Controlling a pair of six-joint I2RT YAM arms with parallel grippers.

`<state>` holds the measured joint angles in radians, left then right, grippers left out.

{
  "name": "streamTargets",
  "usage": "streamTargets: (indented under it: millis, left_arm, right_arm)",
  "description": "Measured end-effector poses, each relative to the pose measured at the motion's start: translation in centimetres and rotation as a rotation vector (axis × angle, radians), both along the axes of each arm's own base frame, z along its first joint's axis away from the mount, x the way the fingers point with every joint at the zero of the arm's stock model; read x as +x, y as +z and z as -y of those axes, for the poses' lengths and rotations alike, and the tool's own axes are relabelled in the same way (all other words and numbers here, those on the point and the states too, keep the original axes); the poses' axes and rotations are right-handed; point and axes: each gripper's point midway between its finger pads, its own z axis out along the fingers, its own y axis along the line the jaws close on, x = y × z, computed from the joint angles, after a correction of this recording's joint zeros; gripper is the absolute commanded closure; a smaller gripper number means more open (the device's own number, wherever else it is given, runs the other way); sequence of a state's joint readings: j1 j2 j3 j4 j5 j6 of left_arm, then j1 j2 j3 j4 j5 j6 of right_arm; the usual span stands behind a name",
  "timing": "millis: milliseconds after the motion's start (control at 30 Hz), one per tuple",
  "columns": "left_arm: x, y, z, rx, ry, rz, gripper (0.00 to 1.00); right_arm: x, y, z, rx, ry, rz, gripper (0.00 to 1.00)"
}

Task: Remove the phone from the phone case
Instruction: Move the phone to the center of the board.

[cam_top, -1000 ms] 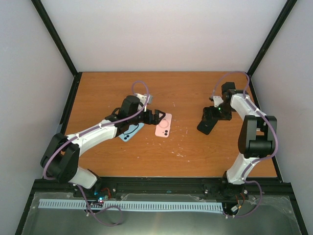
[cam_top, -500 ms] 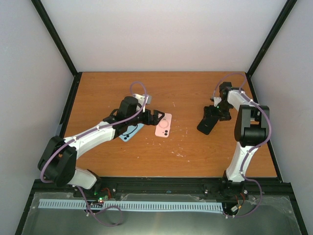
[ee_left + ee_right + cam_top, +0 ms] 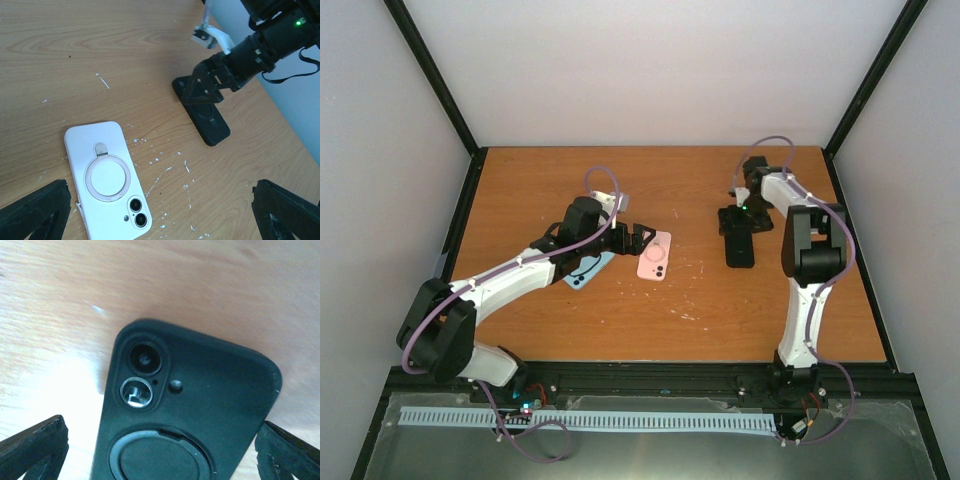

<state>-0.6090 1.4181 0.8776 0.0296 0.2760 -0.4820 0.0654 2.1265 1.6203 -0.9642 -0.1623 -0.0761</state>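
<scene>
The black phone lies between the right gripper's spread jaws; the left gripper, also spread, faces the pink phone.

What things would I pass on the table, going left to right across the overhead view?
light blue phone → pink cased phone → black cased phone

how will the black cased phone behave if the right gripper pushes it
The black cased phone lies flat on the table, so it would probably slide, not tip or roll. Its matte surface looks rubbery, so likely some drag on the wood. It seems a thin stiff slab, probably hard to lift without catching an edge.
</scene>
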Motion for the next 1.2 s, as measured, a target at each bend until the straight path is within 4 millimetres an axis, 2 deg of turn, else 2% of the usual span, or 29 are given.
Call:
streamTargets:
  millis: [100,200,267,367,700,933,1200]
  left_arm:
    - [0.0,0.0,-0.1,0.001,0.003,0.001,0.01]
    - [0.0,0.3,-0.2,0.001,0.010,0.007,0.01]
    - [-0.1,0.6,-0.4,0.000,0.015,0.013,0.00]
    - [-0.1,1.0,-0.5,-0.003,0.020,0.022,0.00]
    - [-0.2,0.7,-0.6,0.000,0.021,0.013,0.01]
    - [-0.2,0.5,-0.5,0.000,0.022,0.007,0.00]
    - [-0.2,0.4,-0.6,-0.001,0.027,-0.006,0.00]
  right_arm:
    - [0.6,-0.2,-2.8,-0.035,0.089,0.035,0.00]
    - [0.0,-0.6,-6.0,-0.077,0.205,0.061,0.00]
    - [-0.7,-0.8,-7.4,-0.120,0.273,0.081,0.00]
    - [-2.0,-0.9,-8.4,-0.149,0.346,0.096,0.00]
    - [-5.1,0.8,-6.3,-0.215,0.439,0.122,0.00]
    - [-6.8,-0.3,-6.0,-0.212,0.504,0.079,0.00]
    - [-6.9,-0.5,-6.0,-0.212,0.543,0.078,0.00]
